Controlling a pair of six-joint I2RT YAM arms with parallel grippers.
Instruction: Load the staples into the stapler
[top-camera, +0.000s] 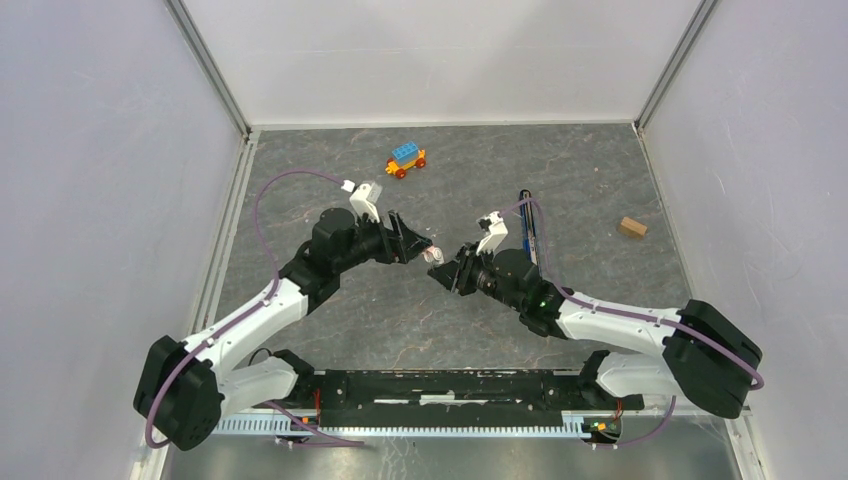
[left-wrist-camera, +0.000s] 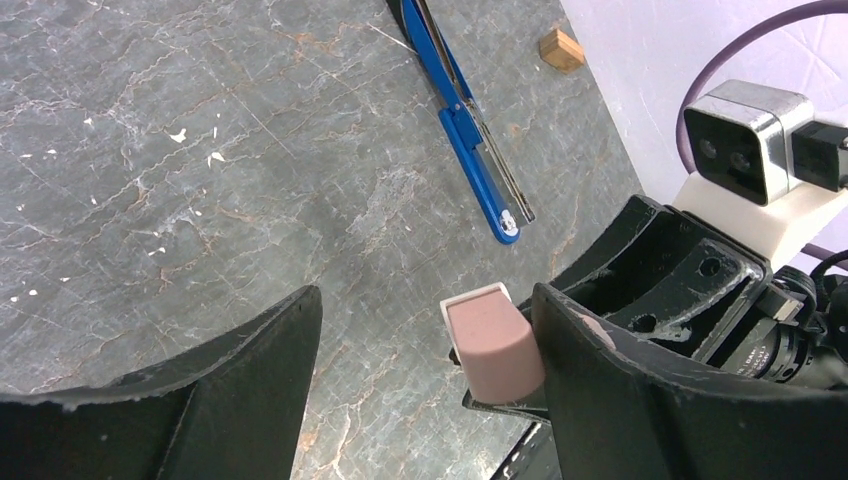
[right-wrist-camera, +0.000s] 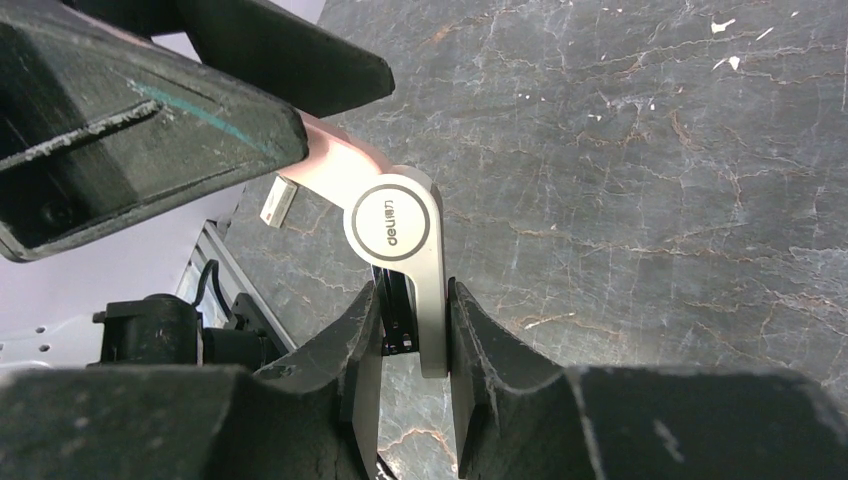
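Stapler (top-camera: 527, 228) left of wooden block (top-camera: 631, 227), long axis near-to-far; right hand (right-wrist-camera: 413, 310) grips pink-white device (right-wrist-camera: 390, 222); left hand (left-wrist-camera: 425, 370) open

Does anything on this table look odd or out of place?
The blue stapler lies on the table, apparently unfolded wide open. White flecks are scattered nearby, and a toy car sits at the back.
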